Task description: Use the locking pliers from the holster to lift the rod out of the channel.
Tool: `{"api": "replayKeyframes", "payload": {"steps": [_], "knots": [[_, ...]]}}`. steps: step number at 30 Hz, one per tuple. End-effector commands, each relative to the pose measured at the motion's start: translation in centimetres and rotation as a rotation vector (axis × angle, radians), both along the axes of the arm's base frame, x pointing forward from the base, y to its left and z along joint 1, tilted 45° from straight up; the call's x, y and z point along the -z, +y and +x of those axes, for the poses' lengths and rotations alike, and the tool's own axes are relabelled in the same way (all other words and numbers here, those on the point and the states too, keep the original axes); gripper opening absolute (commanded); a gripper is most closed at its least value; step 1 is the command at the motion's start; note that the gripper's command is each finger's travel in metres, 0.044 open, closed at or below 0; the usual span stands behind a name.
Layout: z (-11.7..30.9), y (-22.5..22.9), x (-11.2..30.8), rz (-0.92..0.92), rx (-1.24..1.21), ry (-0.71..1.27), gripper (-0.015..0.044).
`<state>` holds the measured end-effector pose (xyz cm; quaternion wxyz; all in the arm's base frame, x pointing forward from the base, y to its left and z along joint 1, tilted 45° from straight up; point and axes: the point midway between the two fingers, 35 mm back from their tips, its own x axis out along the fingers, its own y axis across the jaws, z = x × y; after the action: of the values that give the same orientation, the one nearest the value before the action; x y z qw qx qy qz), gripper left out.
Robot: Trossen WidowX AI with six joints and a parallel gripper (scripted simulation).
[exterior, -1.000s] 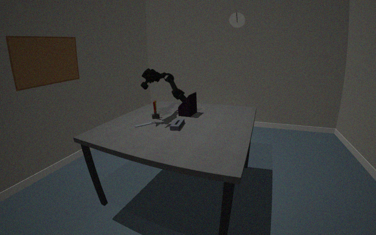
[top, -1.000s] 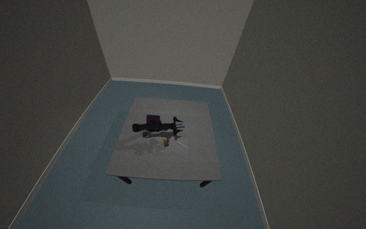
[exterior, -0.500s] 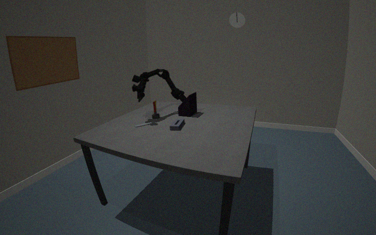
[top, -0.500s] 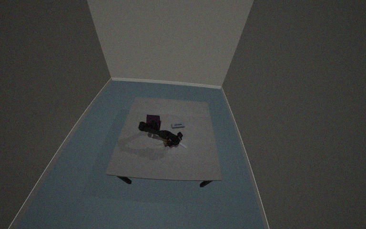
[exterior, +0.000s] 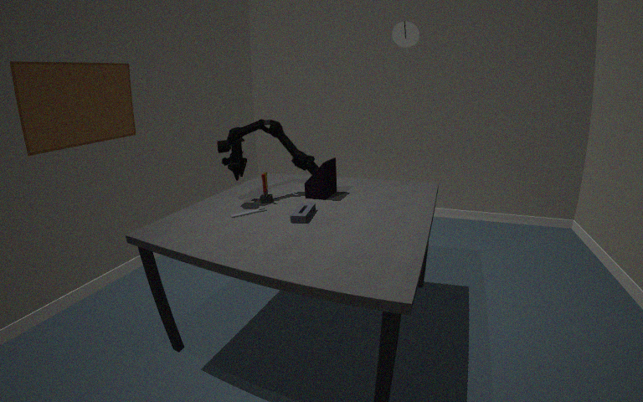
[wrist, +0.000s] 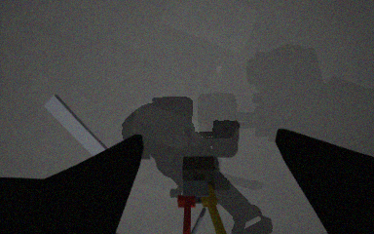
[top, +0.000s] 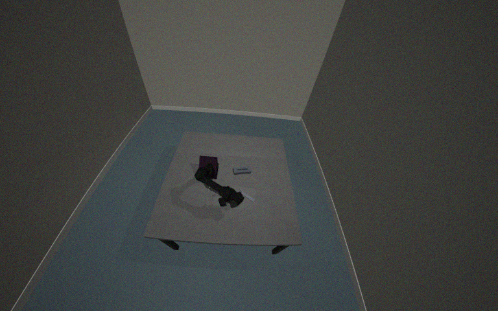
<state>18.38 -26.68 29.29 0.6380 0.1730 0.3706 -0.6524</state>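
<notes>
Fingers of the black gripper (top: 228, 205) (exterior: 237, 176) (wrist: 209, 136) stand wide apart, with nothing gripped between them, above the table. Beneath them, the locking pliers (exterior: 264, 183) (wrist: 187, 214) stand upright in a small dark holster (exterior: 266, 198) (wrist: 199, 168), their handles red and yellow. Near the holster, a grey block (top: 242, 170) (exterior: 302, 213) with a dark slot in its top sits on the table; whether the rod is inside cannot be made out. A thin pale strip (top: 248, 195) (exterior: 249, 213) (wrist: 75, 124) lies flat near the holster. The arm rises from a dark purple mount (top: 209, 161) (exterior: 322, 182).

All of this rests on a plain grey table (top: 257, 223) (exterior: 331, 255) with dark legs, on a blue floor (top: 183, 282) (exterior: 522, 284) between dim grey walls edged by pale skirting. The outside view alone shows an orange-brown board (exterior: 75, 104) and a round clock (exterior: 405, 34) on the walls. The wrist view alone separates the two handle colours clearly and shows the gap between the fingers; the slotted block appears only in the other two views.
</notes>
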Motion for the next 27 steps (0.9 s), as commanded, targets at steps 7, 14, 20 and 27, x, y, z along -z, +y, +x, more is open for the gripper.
{"api": "replayKeyframes", "payload": {"steps": [7, 14, 20, 27], "knots": [[-0.7, 1.5, 1.4, -0.002, 0.014, 0.003, 0.0440], [-1.6, 4.1, 3.9, 0.001, 0.014, 0.005, 0.0440], [-2.1, 5.2, 5.5, 0.002, 0.014, 0.005, 0.0440], [-2.8, 6.6, 7.6, 0.004, 0.014, 0.007, 0.0440]]}}
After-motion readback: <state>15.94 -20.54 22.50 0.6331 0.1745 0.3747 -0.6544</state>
